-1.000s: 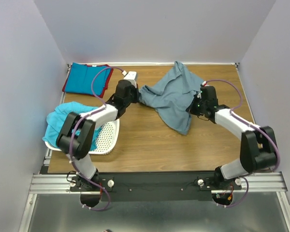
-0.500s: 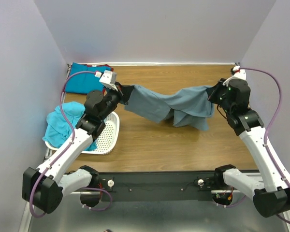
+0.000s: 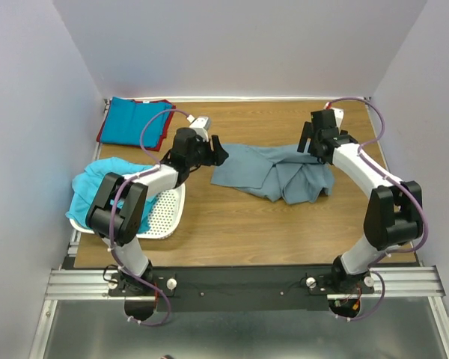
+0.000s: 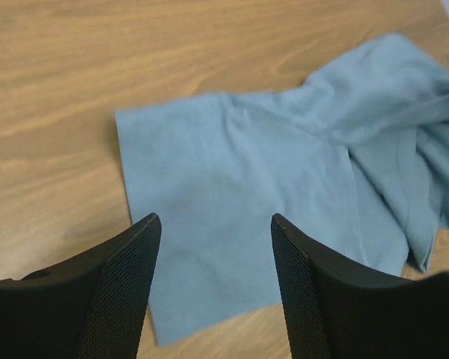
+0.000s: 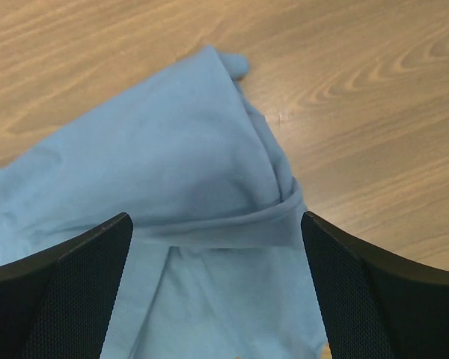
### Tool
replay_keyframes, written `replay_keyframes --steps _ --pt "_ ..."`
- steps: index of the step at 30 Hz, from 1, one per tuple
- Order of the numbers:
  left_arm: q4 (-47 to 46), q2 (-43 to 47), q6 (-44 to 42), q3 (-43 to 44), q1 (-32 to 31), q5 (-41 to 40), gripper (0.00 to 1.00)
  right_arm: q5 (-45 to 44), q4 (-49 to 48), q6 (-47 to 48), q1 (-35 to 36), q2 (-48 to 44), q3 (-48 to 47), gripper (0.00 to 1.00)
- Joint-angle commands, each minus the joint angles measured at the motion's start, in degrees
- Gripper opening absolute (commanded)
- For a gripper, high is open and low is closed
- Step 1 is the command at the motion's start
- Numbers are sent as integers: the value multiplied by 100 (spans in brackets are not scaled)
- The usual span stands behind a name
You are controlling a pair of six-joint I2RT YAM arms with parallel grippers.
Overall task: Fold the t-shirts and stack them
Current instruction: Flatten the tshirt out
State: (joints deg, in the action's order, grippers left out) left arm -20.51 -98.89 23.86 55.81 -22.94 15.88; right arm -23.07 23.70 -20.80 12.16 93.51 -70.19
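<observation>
Nearest, at the left edge of the tabletop (image 3: 232, 217): a white perforated basket (image 3: 168, 213) with the turquoise t-shirt (image 3: 97, 187) heaped in and over it (spilling past the left rim). Unfolded, and by the look of it not yet dealt with.

Further in, across the middle: the grey-blue t-shirt (image 3: 273, 172), lying on the wood and stretched left to right. Flat and fairly smooth at its left end, bunched into pleats and overlaps at its right end. Laid out, then, but not folded, and probably in need of smoothing before any fold.

At either end of that shirt, just above it: the left tool (image 4: 213, 224) and the right tool (image 5: 217, 224). Both spread wide and gripping nothing, with the cloth lying free on the tabletop below the fingers in each wrist view.

Farthest, in the far-left corner: the blue t-shirt (image 3: 131, 123), folded flat on top of the red t-shirt (image 3: 99, 134) (seen only as a red edge beneath). Judged to be the stack so far, two of four done.

Left to do: fold the grey-blue one, carry it to the stack, then the same for the turquoise one.

No brand, label or legible writing anywhere in these views.
</observation>
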Motion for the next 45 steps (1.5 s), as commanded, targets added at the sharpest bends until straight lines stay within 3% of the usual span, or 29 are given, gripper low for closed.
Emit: replay_keyframes --steps 1,8,17,29,45 --pt "-392 370 5 -403 -35 -92 69 39 -155 -117 -21 -395 189 100" --pt "-348 257 14 -967 -123 -523 56 470 -331 -232 -21 -597 849 100" --pt "425 -148 -197 -554 -422 -1473 47 909 -577 -267 -21 -896 1254 100" --pt "1515 -174 -224 -229 -852 -2677 47 927 -612 -232 -12 -1099 1421 100" --pt "1805 -148 -197 -343 -993 -2713 48 1006 -621 -267 -21 -1441 1544 100"
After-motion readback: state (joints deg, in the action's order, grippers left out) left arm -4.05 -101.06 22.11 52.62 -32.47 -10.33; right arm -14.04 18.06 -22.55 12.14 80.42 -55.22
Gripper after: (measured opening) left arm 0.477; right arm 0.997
